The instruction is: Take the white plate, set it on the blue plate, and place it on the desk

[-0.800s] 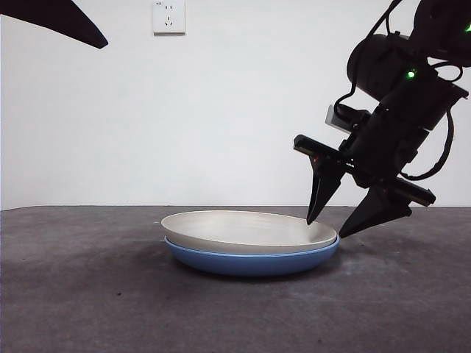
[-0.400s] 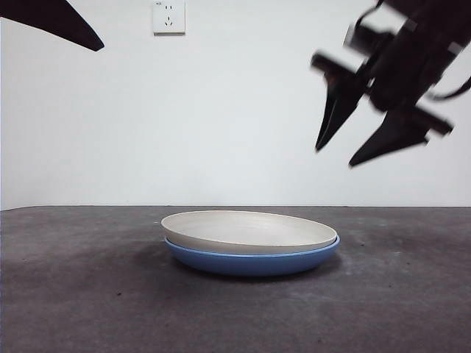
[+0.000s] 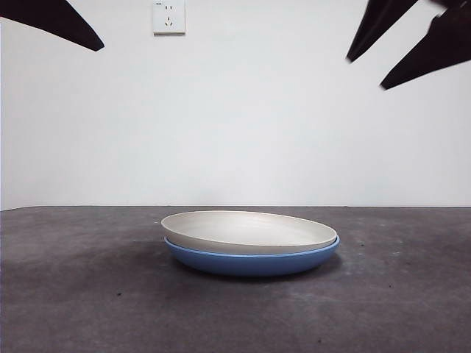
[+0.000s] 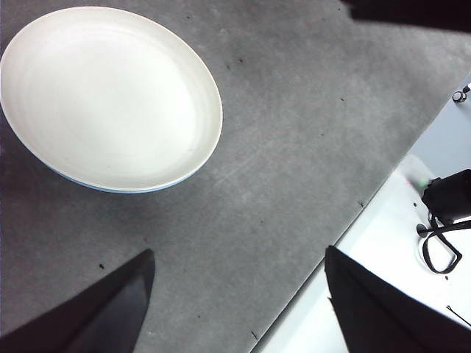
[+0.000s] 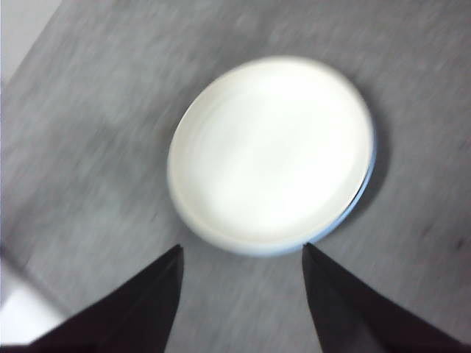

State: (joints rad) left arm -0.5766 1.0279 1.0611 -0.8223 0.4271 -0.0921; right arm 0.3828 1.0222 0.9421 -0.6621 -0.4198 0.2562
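The wide, shallow, cream-white matte plate (image 3: 249, 230) sits nested inside the glossy mid-blue round plate (image 3: 252, 261), its low rim just above the blue one. The pair rests flat on the broad dark grey-brown mottled desk (image 3: 81, 294), near the middle of the front view. In the left wrist view the white plate (image 4: 109, 95) covers nearly all of the blue plate (image 4: 110, 188), which shows only as a thin blue crescent under one edge. The right wrist view is blurred, yet the white plate (image 5: 271, 153) is plain there too, with a sliver of the blue plate (image 5: 368, 176) along one side; the desk (image 5: 96, 147) surrounds them.

The right gripper (image 3: 408, 48) hangs high at about one o'clock from the plates in the front view, well clear of them, its two black jaws spread apart with nothing between. Its own camera shows the same gripper (image 5: 241, 294) with jaws parted, the plates seen beyond and between them.

The left gripper (image 4: 239, 294) also has its jaws wide apart and empty; it waits off to the side, with the plates lying well away from it on the desk (image 4: 294, 132). It is probably the black tip (image 3: 55, 20) at eleven o'clock in the front view, though that view alone does not settle it.

A white wall socket (image 3: 168, 16) is mounted on the pale wall behind, at roughly eleven o'clock above the plates.
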